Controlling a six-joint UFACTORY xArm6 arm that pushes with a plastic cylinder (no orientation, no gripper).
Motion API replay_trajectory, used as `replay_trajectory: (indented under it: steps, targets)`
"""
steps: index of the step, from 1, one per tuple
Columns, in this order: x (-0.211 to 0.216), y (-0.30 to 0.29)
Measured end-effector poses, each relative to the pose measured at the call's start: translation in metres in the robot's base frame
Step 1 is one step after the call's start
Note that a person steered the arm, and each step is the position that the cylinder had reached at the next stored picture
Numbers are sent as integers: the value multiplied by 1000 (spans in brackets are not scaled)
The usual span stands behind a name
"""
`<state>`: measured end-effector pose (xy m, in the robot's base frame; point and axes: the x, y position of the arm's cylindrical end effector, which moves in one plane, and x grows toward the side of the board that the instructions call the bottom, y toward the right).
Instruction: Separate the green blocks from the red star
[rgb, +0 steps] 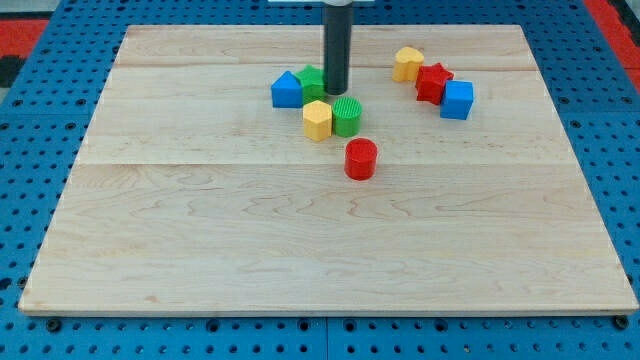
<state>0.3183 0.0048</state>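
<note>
The red star (433, 81) lies at the view's upper right, between a yellow block (407, 63) and a blue cube (458, 99). A green block (313, 80) sits at the upper middle, partly hidden by the rod. A green cylinder (347, 116) lies just below it. My tip (336, 91) rests between the two green blocks, touching or nearly touching the right side of the upper green block and just above the green cylinder.
A blue block (287, 90) touches the upper green block on its left. A yellow block (318, 120) touches the green cylinder's left side. A red cylinder (360, 159) stands below them. The wooden board (200, 220) ends on a blue pegboard.
</note>
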Motion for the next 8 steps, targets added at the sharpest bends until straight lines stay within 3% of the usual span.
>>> replay_trajectory:
  steps: [1,2,3,4,5,7,8]
  targets:
    - [0,-19]
    - [-2,41]
    - [28,100]
    - [64,95]
    - [63,59]
    - [4,-12]
    - [3,-10]
